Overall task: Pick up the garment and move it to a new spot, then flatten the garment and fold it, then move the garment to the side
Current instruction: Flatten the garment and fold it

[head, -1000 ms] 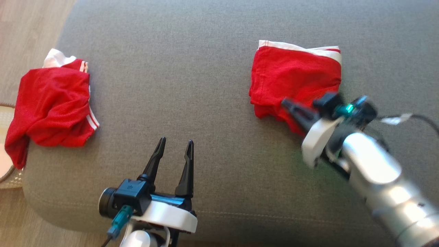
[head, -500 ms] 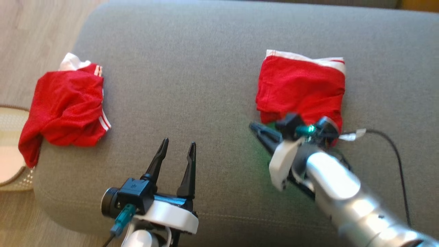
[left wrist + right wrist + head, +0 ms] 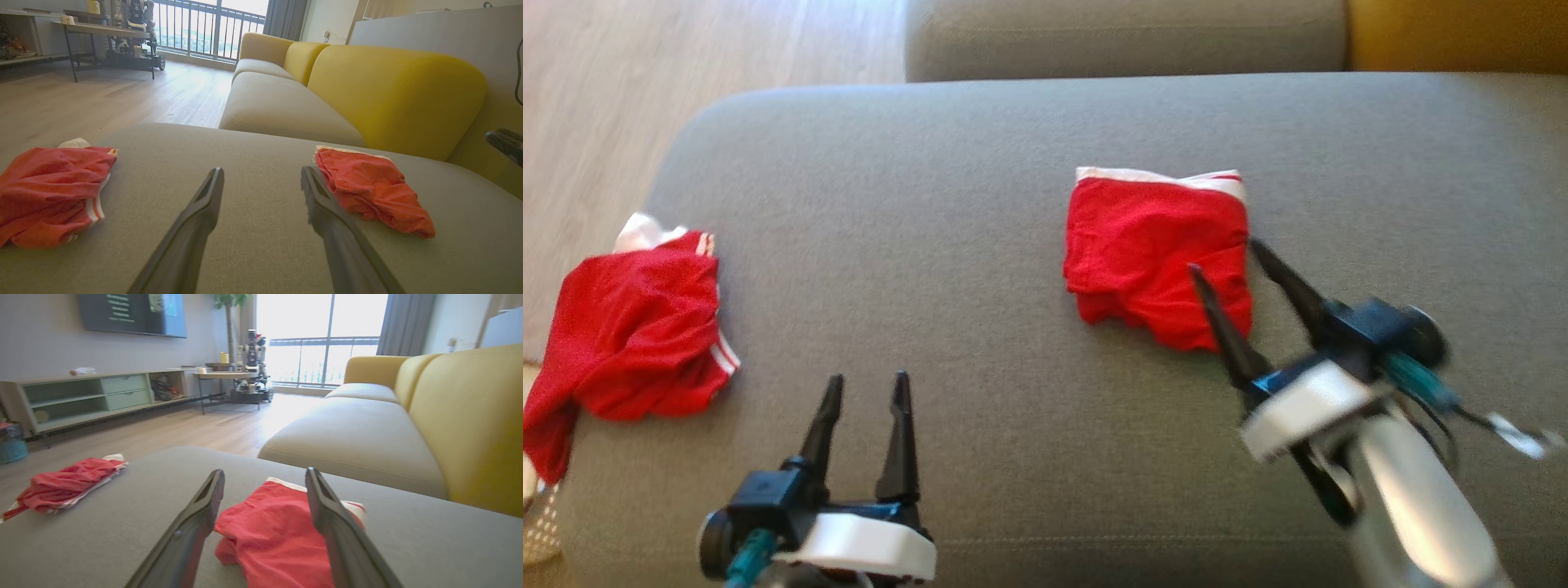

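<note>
Folded garment (image 3: 1156, 253) on cushion (image 3: 931, 204), right end effector (image 3: 1223, 256) released, empty, at its near edge, left end effector (image 3: 866, 380) released, empty, crumpled garment (image 3: 633, 327) far left

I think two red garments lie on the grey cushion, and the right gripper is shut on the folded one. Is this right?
Not quite: the right gripper is open, spread above the folded garment and gripping nothing, as the right wrist view shows. The rest is right.
</note>
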Robot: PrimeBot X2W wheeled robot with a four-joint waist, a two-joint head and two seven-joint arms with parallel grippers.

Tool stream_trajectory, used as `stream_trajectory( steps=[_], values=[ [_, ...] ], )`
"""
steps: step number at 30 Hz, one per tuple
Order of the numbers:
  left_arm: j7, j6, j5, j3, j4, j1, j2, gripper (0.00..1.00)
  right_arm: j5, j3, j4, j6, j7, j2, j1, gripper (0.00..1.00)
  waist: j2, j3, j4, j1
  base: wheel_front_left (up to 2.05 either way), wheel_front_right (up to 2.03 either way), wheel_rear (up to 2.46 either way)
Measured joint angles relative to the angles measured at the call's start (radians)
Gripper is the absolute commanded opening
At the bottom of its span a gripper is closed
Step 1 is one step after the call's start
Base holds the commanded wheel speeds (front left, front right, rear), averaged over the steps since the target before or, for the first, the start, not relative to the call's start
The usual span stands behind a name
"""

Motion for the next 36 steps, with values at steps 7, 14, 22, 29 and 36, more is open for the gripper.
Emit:
stream_trajectory(
  steps=[7,14,22,29,36],
  values=[
    [0.0,-0.002,0.008,0.06,-0.04,0.017,0.0,1.0,-0.075,-0.186,-0.184,0.0,0.0,0.021,0.24,1.0,0.0,-0.036,-0.033,0.0,0.0,0.0,0.0],
    [0.0,-0.019,0.029,0.106,-0.064,0.071,0.0,1.0,-0.079,-0.235,-0.244,0.0,0.0,0.031,0.332,1.0,0.0,-0.057,-0.046,0.0,0.0,0.0,0.0],
    [0.0,-0.03,0.092,0.13,-0.055,0.112,0.0,1.0,-0.077,-0.252,-0.267,0.0,0.0,0.035,0.377,1.0,0.0,-0.073,-0.056,0.0,0.0,0.0,0.0],
    [0.0,-0.037,0.117,0.129,-0.038,0.112,0.0,1.0,-0.077,-0.252,-0.263,0.0,0.0,0.036,0.384,1.0,0.0,-0.08,-0.057,0.0,0.0,0.0,0.0],
    [0.0,-0.037,0.125,0.126,-0.029,0.112,0.0,1.0,-0.077,-0.252,-0.256,0.0,0.0,0.036,0.387,1.0,0.0,-0.08,-0.056,0.0,0.0,0.0,0.0]
  ],
)
